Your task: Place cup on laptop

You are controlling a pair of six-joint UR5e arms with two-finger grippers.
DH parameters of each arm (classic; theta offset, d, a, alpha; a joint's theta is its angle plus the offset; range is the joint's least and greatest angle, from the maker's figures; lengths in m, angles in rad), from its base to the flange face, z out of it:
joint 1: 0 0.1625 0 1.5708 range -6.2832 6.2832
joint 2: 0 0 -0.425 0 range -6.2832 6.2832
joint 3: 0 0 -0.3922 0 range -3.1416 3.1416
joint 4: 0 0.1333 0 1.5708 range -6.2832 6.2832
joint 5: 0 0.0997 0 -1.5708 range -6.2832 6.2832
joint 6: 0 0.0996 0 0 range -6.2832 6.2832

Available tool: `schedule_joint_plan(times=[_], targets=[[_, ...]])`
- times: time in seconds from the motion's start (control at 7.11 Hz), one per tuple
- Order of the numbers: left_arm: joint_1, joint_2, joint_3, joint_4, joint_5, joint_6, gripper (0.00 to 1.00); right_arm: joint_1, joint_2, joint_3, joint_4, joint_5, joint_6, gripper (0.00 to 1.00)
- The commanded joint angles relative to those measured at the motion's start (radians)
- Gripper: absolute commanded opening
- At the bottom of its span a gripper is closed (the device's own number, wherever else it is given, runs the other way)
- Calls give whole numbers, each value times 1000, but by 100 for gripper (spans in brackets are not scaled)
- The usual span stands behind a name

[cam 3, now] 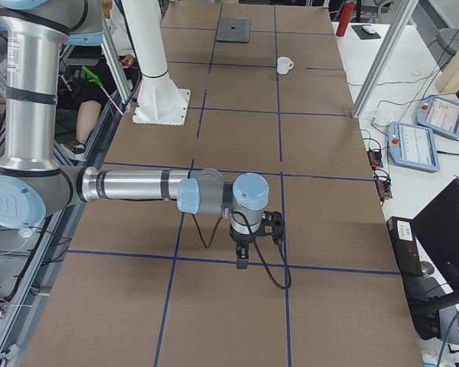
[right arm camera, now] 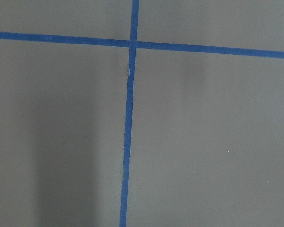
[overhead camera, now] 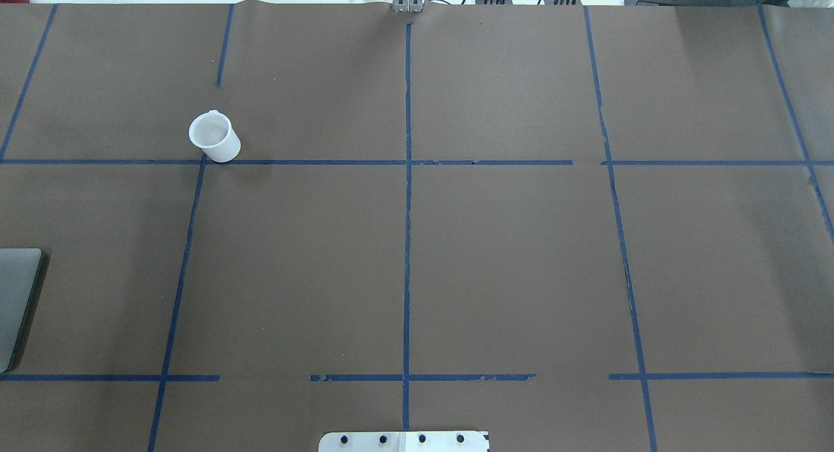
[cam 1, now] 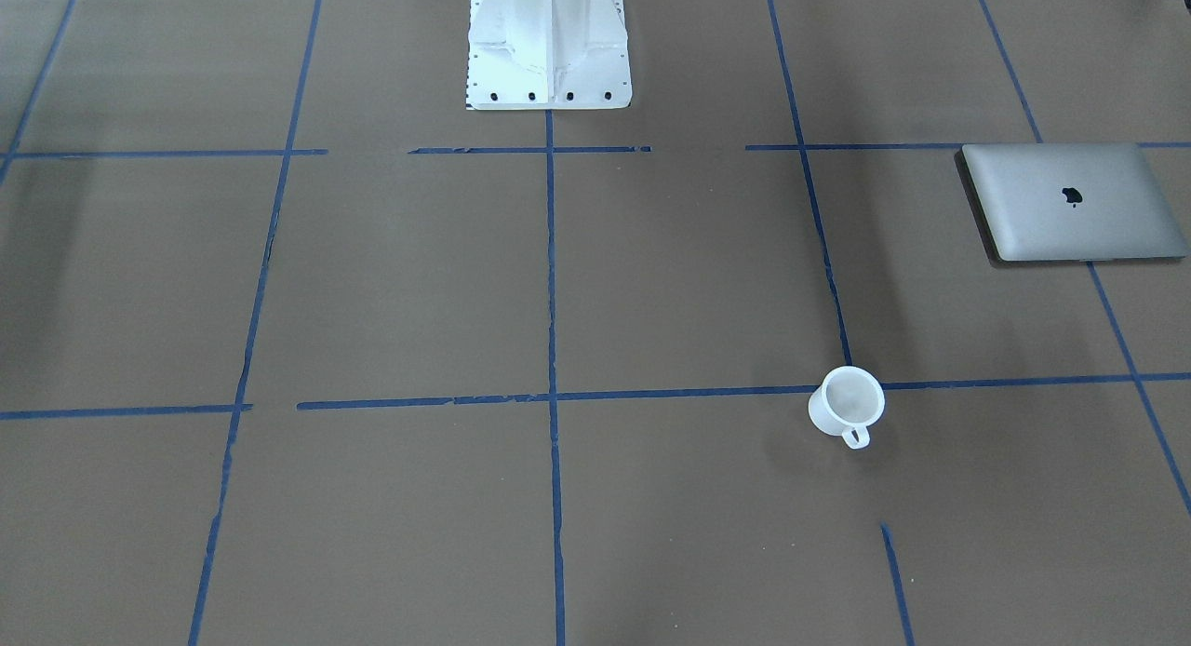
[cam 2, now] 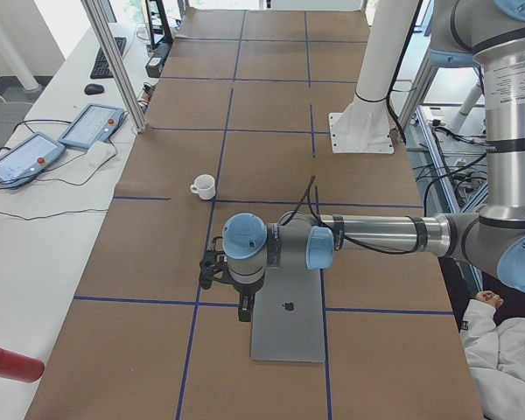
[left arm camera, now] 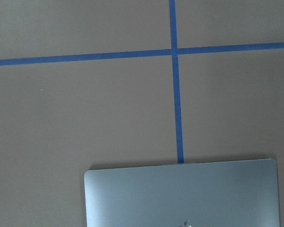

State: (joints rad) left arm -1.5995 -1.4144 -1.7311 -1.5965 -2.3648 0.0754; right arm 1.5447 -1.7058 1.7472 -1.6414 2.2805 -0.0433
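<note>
The small white cup [cam 1: 845,404] stands upright on the brown table by a blue tape crossing, its handle towards the operators' side; it also shows in the overhead view [overhead camera: 214,137] and the side views [cam 2: 204,185] [cam 3: 284,65]. The silver-grey laptop [cam 1: 1070,202] lies closed and flat on the robot's left side, cut off at the overhead view's edge [overhead camera: 16,302]. My left gripper [cam 2: 245,308] hangs above the laptop's [cam 2: 289,319] edge, well apart from the cup; I cannot tell whether it is open. The left wrist view shows part of the laptop [left arm camera: 180,194] and bare, taped table. My right gripper [cam 3: 242,258] hangs over bare table, state unclear.
The white robot base [cam 1: 549,46] stands at the table's middle rear edge. Blue tape lines divide the table. Teach pendants [cam 2: 92,125] lie on the side table past the far edge. A red bottle [cam 2: 9,363] lies on that side table too.
</note>
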Motion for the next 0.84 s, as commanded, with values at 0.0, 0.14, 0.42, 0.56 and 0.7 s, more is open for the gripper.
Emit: schedule_joint_plan(times=[0.0, 0.14, 0.42, 0.56, 0.7], targets=[[27, -11, -2, -103, -2, -31, 100, 0, 0, 0, 0, 1, 0, 100], [73, -56, 1, -131, -1, -104, 100, 0, 0, 0, 0, 1, 0, 100], [221, -269, 92, -114, 6, -329, 100, 0, 0, 0, 0, -1, 0, 100], [290, -400, 205, -114, 6, -421, 100, 0, 0, 0, 0, 0, 0, 100], [320, -526, 326, -122, 6, -487, 100, 0, 0, 0, 0, -1, 0, 100]])
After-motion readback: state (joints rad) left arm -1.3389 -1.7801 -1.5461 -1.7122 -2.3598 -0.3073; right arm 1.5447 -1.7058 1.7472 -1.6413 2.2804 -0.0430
